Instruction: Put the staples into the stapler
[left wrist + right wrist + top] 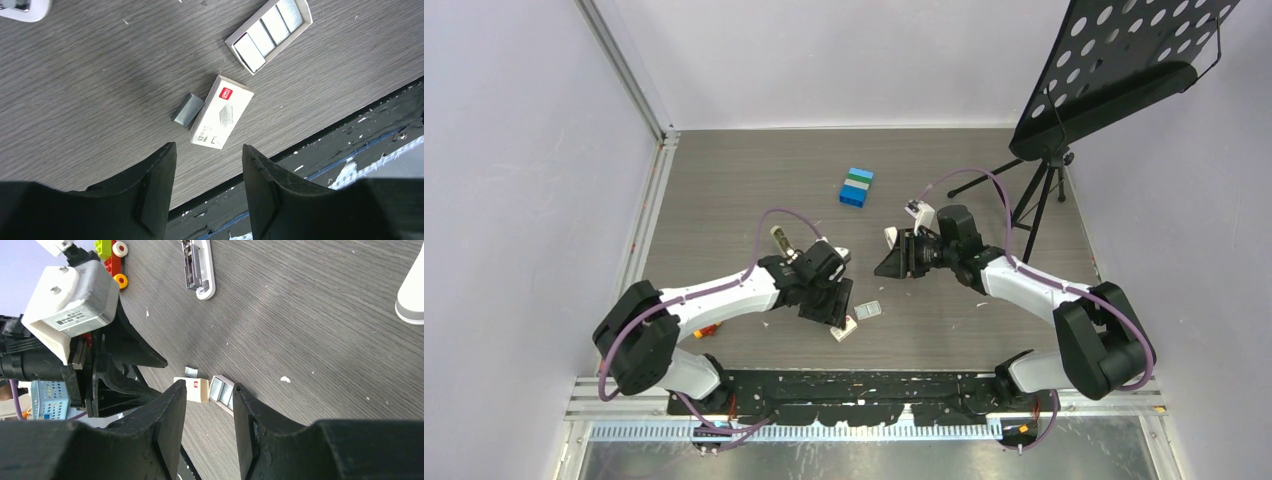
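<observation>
The stapler (pixel 199 267) (pixel 781 240) lies open on the wooden table, white base up with its metal channel showing; from above it shows beside the left arm. The staples box (pixel 222 111), white with a red mark, lies flat near the table's front edge. A small grey staple strip (pixel 188 109) rests against its left side. The box's tray (pixel 270 32) with several staple strips lies just beyond. My left gripper (pixel 209 150) hovers open over the table, just short of the box, holding nothing. My right gripper (pixel 209 390) is open and empty, facing the box (pixel 192 389) from farther off.
Toy bricks (pixel 112 255) lie near the left arm's base. A stubby white object (pixel 412 295) sits at the right. Blue blocks (pixel 856 187) are stacked mid-table. A music stand (pixel 1114 80) rises at the back right. The black base plate (pixel 325 150) borders the near edge.
</observation>
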Tool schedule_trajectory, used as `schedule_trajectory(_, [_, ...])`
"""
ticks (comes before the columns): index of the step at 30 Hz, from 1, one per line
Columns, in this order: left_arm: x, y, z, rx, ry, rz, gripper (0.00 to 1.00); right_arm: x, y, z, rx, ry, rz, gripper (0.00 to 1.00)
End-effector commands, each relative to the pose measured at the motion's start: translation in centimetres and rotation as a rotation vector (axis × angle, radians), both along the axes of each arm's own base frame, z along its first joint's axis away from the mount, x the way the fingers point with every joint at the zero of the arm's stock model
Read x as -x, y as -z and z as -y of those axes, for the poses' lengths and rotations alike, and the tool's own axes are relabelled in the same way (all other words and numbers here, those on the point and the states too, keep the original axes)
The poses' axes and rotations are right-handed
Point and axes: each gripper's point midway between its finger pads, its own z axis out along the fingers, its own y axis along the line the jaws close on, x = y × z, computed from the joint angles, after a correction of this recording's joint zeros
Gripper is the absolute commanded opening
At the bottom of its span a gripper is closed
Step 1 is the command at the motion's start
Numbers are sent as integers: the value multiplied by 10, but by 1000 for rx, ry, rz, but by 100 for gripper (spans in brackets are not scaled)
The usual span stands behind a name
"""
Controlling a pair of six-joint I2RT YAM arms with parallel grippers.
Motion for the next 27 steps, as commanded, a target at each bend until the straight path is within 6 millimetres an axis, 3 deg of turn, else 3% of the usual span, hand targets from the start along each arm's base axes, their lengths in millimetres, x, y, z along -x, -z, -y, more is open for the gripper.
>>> schedule_trajectory(1, [-3, -4, 20, 57, 2, 3, 53, -9, -24, -3, -23, 0, 90, 44])
schedule_trajectory(15, [17, 8, 54, 60, 73, -42, 54, -10, -23, -3, -22, 2, 86, 45])
schedule_trajectory(22, [27, -7, 84, 111, 138, -22, 53, -10, -22, -3, -21, 2, 85, 44])
schedule_trajectory(27, [18, -16, 74, 71, 124, 52, 53, -11, -22, -3, -20, 2, 86, 44])
